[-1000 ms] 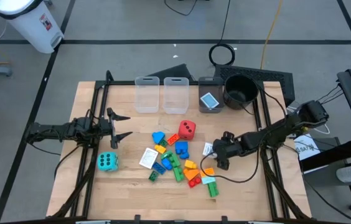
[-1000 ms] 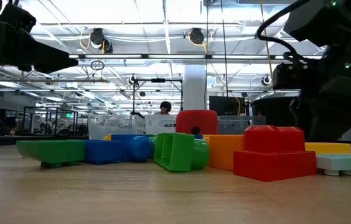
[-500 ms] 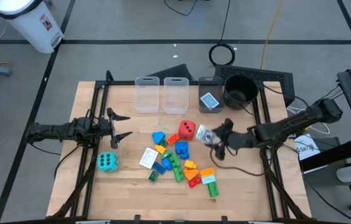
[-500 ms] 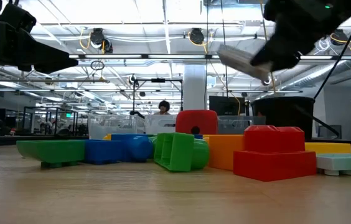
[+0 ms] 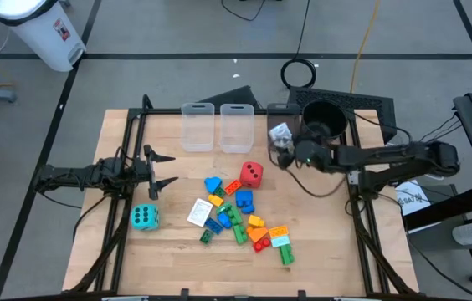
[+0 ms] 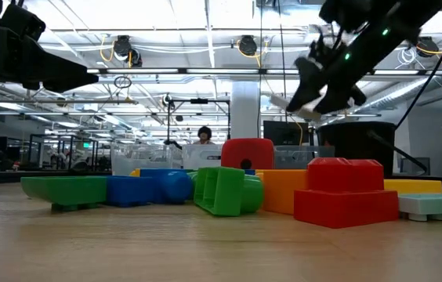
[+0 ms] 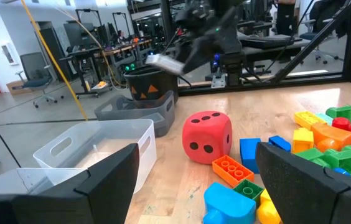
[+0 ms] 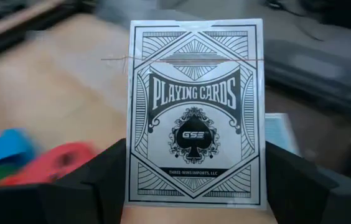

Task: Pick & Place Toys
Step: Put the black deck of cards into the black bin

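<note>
Now, right gripper (image 5: 284,147): clamped on a pack of cards (image 8: 194,109), raised above the bin (image 5: 283,138) at the bench's far edge.
Left gripper (image 5: 167,170): fingers apart, near the left edge.
Bricks (image 5: 240,216): mid-bench.

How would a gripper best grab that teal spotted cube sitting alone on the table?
Probably from straight above, fingers closing on two opposite flat sides of the teal die. It sits square on the table with bare wood all round, so nothing blocks the fingers.

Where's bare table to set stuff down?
Free: strip between the teal die and the table's near edge; patch left of the clear bins. Crowded: brick pile mid-table, beside the red die.
</note>
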`<control>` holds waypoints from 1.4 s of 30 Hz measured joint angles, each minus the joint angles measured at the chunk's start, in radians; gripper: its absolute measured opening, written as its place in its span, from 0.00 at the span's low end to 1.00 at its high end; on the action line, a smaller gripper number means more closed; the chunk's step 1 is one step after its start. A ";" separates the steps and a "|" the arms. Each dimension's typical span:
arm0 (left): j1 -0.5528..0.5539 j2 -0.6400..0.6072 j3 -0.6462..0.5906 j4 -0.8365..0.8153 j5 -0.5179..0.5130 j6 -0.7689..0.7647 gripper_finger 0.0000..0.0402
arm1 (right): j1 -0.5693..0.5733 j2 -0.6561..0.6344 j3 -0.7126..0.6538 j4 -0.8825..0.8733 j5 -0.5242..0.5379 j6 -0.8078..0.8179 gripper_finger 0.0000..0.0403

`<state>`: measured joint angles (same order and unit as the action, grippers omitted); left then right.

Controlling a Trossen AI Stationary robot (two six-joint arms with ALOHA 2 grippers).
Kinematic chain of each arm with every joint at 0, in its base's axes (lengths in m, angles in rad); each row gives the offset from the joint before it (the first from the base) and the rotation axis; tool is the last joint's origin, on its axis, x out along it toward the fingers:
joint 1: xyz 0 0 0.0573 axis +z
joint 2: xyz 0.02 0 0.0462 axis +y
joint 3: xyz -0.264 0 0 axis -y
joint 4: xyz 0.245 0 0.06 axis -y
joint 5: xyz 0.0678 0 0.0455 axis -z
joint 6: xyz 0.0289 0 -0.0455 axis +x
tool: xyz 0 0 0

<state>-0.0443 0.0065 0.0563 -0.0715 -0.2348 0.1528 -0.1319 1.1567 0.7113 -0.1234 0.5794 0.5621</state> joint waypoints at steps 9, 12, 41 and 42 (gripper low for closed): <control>0.000 0.000 0.000 0.000 0.000 0.000 0.81 | -0.183 0.132 0.000 0.045 -0.007 -0.066 0.69; 0.000 0.000 0.000 0.000 0.000 0.000 0.81 | -0.207 0.161 0.000 0.065 -0.009 -0.088 0.69; 0.000 0.000 0.000 0.000 0.000 0.000 0.81 | -0.260 0.230 0.000 0.129 -0.109 -0.134 0.79; 0.000 0.000 0.000 0.000 0.000 0.000 0.81 | -0.260 0.230 0.000 0.142 -0.109 -0.143 0.81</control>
<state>-0.0441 0.0067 0.0563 -0.0715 -0.2348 0.1528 -0.3923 1.3865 0.7109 0.0188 0.4706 0.4194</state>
